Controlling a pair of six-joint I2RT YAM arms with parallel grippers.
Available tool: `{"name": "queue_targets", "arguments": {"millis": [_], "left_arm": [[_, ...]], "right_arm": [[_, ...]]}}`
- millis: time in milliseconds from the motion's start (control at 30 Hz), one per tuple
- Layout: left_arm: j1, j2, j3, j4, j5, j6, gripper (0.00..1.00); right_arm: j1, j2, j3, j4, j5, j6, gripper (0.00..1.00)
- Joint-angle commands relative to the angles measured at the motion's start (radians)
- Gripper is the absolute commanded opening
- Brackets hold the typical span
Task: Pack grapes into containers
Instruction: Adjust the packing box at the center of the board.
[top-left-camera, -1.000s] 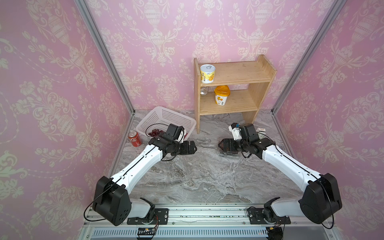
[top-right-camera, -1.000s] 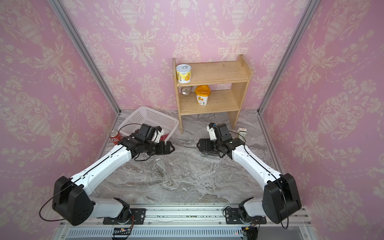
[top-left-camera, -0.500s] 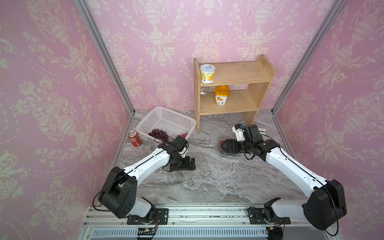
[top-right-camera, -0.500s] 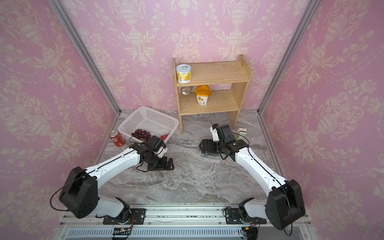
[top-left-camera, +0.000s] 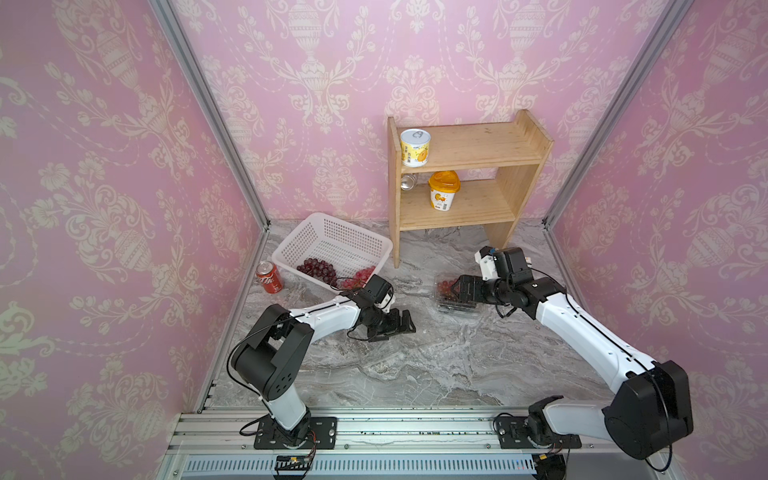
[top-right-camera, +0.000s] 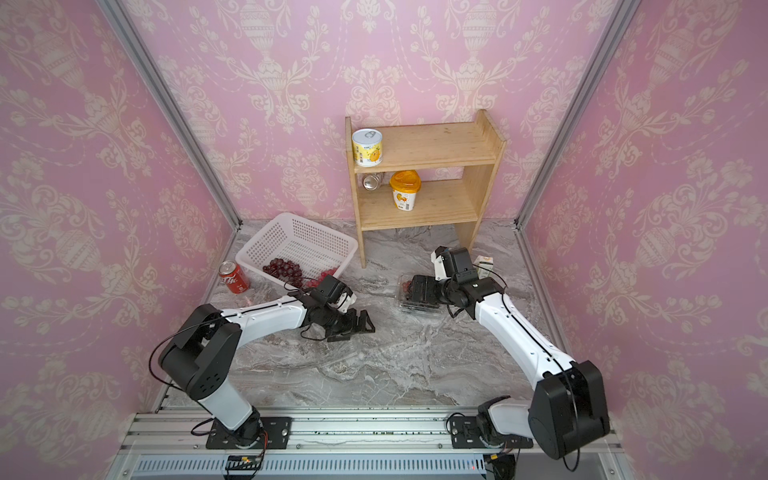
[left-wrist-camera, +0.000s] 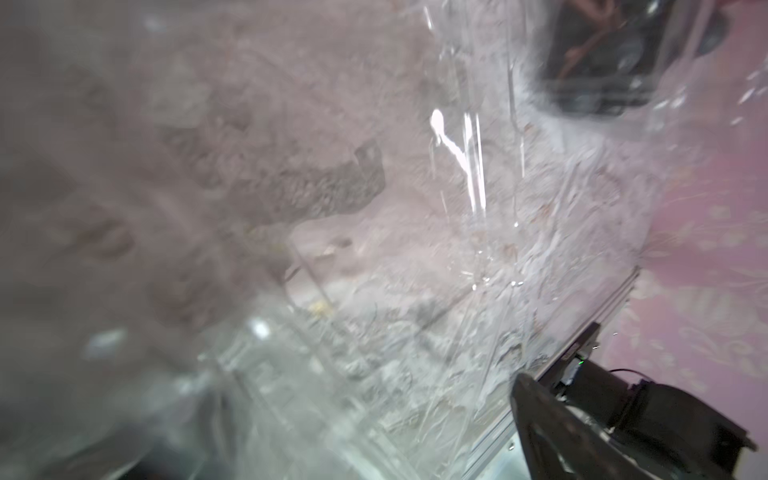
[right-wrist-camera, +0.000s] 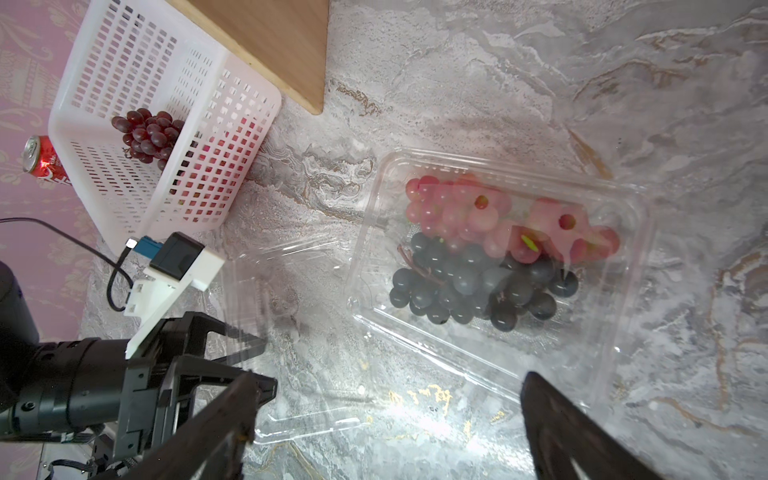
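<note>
Marble tabletop (top-left-camera: 415, 374): packed container (right-wrist-camera: 615, 199) at 2 o'clock holds pink and black grapes (right-wrist-camera: 457, 266). Two bunches (top-left-camera: 318, 268) remain in basket (top-left-camera: 332, 237), 11 o'clock. Empty container (right-wrist-camera: 291, 299) unfilled. Left gripper (top-left-camera: 395, 330), right gripper (top-left-camera: 459, 289): jaws wide, nothing visibly held.

Left pincer (top-left-camera: 400, 326) and right pincer (top-left-camera: 458, 290) gape wide.

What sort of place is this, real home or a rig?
Likely a staged robot test cell, not a home: wallpapered panels held by metal posts, a mounting rail in front, one small wooden shelf.
</note>
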Motion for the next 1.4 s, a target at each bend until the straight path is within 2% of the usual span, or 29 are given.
{"name": "queue_targets", "arguments": {"millis": [0, 67, 167, 233, 367, 500, 633, 733, 833, 933, 1033, 1133, 1367], "left_arm": [[0.025, 0.053, -0.024, 0.263, 0.032, -0.184, 0.99], [0.037, 0.068, -0.034, 0.37, 0.029, -0.251, 0.99], [0.037, 0.055, -0.005, 0.366, 0.0, -0.251, 0.99], [0.04, 0.028, 0.02, 0.293, -0.015, -0.215, 0.99], [0.047, -0.065, 0.028, 0.18, -0.035, -0.161, 0.99], [0.054, -0.175, 0.058, 0.029, -0.071, -0.096, 0.99], [0.099, -0.282, 0.122, -0.177, -0.134, -0.001, 0.99], [0.164, -0.369, 0.174, -0.299, -0.206, 0.082, 0.99], [0.264, -0.422, 0.218, -0.344, -0.188, 0.12, 0.99], [0.323, -0.436, 0.248, -0.372, -0.172, 0.15, 0.99], [0.332, -0.441, 0.244, -0.367, -0.146, 0.147, 0.99], [0.333, -0.461, 0.213, -0.346, -0.118, 0.129, 0.99], [0.343, -0.534, 0.197, -0.429, -0.146, 0.206, 0.99]], "right_arm": [[-0.001, 0.021, 0.004, -0.012, -0.019, 0.008, 1.0], [-0.001, 0.023, 0.012, -0.02, -0.011, 0.007, 1.0], [0.0, 0.026, 0.028, -0.066, 0.006, 0.011, 1.0], [0.007, 0.023, 0.03, -0.092, 0.001, 0.012, 1.0], [0.053, -0.019, 0.004, -0.091, -0.086, 0.037, 1.0], [0.14, -0.068, -0.069, -0.062, -0.136, 0.133, 1.0], [0.273, -0.141, -0.119, -0.089, -0.011, 0.196, 1.0], [0.346, -0.149, -0.154, -0.068, 0.014, 0.348, 1.0], [0.467, -0.138, -0.181, 0.02, 0.081, 0.502, 1.0], [0.534, -0.064, -0.152, 0.045, 0.158, 0.678, 1.0], [0.593, 0.015, -0.112, 0.068, 0.269, 0.778, 1.0], [0.626, 0.119, -0.037, 0.056, 0.308, 0.838, 1.0], [0.695, 0.287, 0.14, -0.064, 0.425, 0.919, 0.97]]}}
